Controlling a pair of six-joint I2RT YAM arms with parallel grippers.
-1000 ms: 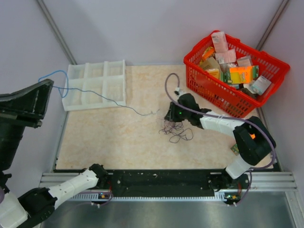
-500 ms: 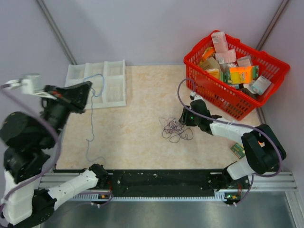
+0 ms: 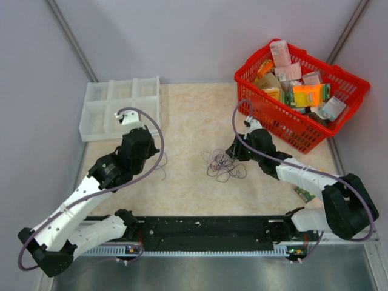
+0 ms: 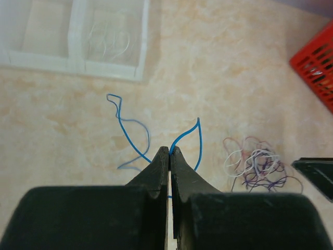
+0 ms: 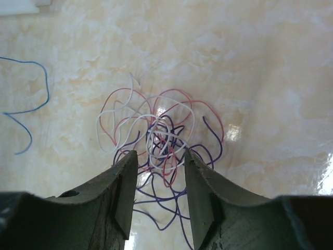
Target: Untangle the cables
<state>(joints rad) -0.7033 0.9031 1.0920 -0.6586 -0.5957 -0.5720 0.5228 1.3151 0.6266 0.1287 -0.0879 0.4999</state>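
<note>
The marbled table (image 3: 182,109) carries everything, and the knot of cables (image 3: 224,165) lies a little right of its middle. Beyond the knot and to its right stands the red basket (image 3: 342,118), heaped with packets and well apart from the wires. Far to the knot's left, at the back, sits the white tray (image 3: 121,112) with its divided compartments; the left wrist view shows a few pale loops (image 4: 110,40) lying inside one of them.

The left arm (image 3: 79,197) reaches in from the knot's left, the right arm (image 3: 303,173) from its right. The right gripper (image 5: 160,152) hangs directly over the knot, its jaws parted to a middling gap, one finger to either side of the knot in its own view — nothing is held between them. The left gripper (image 4: 170,151) is to the left of the knot, clear of it, jaws pressed together and pinching the blue cable (image 4: 148,138).

The knot itself is a loose snarl of purple, red and white strands. The blue cable is separate, lying in open curves to the knot's left, not touching it
</note>
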